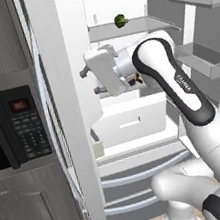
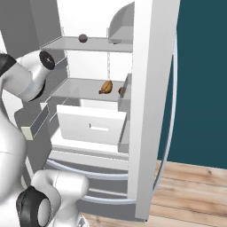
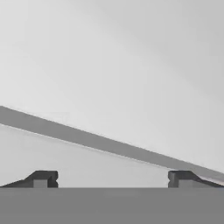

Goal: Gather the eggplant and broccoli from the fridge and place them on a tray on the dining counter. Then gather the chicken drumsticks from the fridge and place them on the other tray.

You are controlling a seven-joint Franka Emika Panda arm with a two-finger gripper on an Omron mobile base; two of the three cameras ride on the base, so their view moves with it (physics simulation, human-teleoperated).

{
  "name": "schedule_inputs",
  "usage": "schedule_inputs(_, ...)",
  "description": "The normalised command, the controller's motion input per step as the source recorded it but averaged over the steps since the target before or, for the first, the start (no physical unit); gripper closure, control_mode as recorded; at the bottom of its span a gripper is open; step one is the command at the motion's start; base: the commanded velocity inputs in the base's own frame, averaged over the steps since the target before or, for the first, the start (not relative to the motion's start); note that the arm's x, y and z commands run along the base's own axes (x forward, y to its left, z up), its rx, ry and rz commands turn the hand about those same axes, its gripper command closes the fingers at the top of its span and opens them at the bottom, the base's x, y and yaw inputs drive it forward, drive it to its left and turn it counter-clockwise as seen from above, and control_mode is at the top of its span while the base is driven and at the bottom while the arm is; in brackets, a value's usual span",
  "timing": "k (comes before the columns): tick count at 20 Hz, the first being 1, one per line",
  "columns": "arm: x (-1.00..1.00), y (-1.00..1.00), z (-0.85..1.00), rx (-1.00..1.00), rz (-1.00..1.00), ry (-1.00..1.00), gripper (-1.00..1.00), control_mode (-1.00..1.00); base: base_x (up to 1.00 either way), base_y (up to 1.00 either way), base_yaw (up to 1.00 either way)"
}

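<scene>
The fridge (image 1: 72,113) stands open. On its upper shelf lie the green broccoli (image 1: 120,21) and the dark round eggplant (image 2: 83,38). Two brown chicken drumsticks (image 2: 105,87) rest on the shelf below; one shows as an orange bit (image 1: 139,79) behind my forearm. My gripper (image 1: 90,82) hovers at middle-shelf height, left of the drumsticks and below the broccoli, pointing at the inner side of the fridge's left door. In the hand view the gripper (image 3: 111,179) is open with its fingertips (image 3: 41,179) wide apart, nothing between them, facing a pale surface crossed by a grey edge.
A black microwave (image 1: 13,128) sits in the cabinets left of the fridge. A white drawer (image 2: 91,126) juts out under the lower shelf. The right fridge door (image 2: 150,106) stands open, with door bins (image 1: 200,61) beside my arm. Wooden floor (image 2: 190,190) lies to the right.
</scene>
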Motion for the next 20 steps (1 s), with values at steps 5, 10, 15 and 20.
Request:
schedule_inputs(5, 0.19, 0.83, 0.00, 0.01, 0.02, 0.06, -1.00, -1.00, 0.00, 0.00, 0.00)
schedule_inputs(10, 0.18, 0.86, 0.00, 0.00, 0.00, 0.06, -1.00, -1.00, 0.00, 0.00, 0.00)
schedule_inputs(15, 0.08, 0.82, -0.06, 0.00, 0.00, 0.02, -1.00, -1.00, 0.00, 0.00, 0.00)
schedule_inputs(20, -0.49, 0.17, 0.00, -0.05, 0.00, -0.10, -1.00, -1.00, 0.00, 0.00, 0.00)
